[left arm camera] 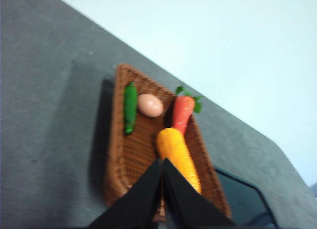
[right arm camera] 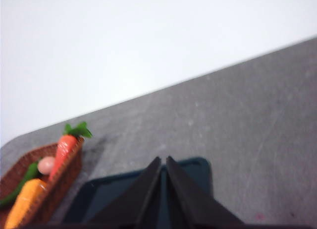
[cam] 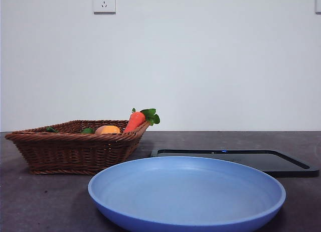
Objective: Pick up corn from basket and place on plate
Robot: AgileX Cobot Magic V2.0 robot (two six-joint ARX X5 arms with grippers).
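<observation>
The corn, a long orange-yellow cob, lies in the brown wicker basket beside a carrot. My left gripper hangs shut and empty short of the basket, its tips still well away from the corn. In the front view the basket stands at the left and its wall hides part of the corn. The light-blue plate sits empty at the front centre. My right gripper is shut short of the black tray, with the corn and the basket off to one side. Neither arm shows in the front view.
The basket also holds a long green vegetable and a round orange-pink fruit. The carrot leans over the basket's rim. A flat black tray lies behind the plate at the right. A white wall closes the back.
</observation>
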